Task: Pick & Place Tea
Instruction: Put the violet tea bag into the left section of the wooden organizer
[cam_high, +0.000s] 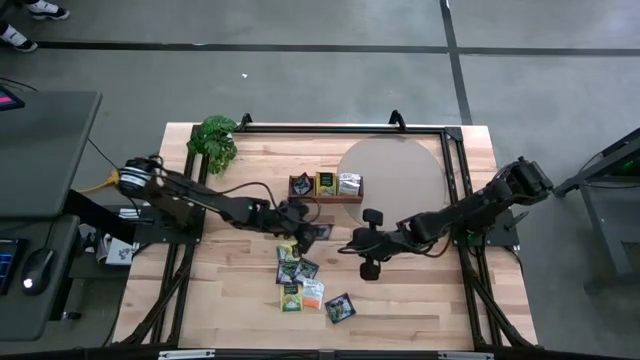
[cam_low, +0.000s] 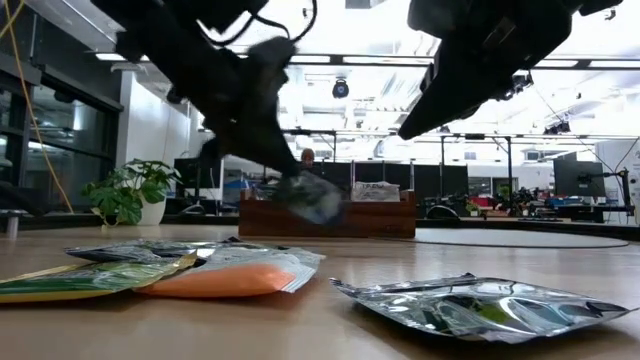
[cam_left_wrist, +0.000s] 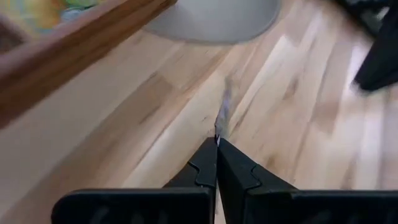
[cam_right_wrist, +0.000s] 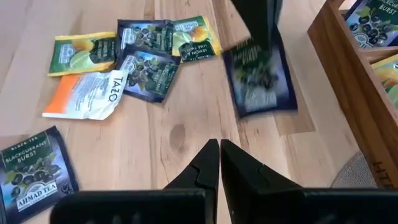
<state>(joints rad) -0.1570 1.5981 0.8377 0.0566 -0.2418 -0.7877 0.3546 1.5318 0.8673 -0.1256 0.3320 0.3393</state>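
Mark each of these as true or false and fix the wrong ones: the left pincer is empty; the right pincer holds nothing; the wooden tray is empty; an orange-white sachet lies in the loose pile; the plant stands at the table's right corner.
1. The left pincer is empty. False: it is shut on a dark blue sachet, held above the table.
2. The right pincer holds nothing. True: its fingers are shut with only bare wood beyond them.
3. The wooden tray is empty. False: sachets already fill its compartments.
4. An orange-white sachet lies in the loose pile. True.
5. The plant stands at the table's right corner. False: it stands at the far left corner.
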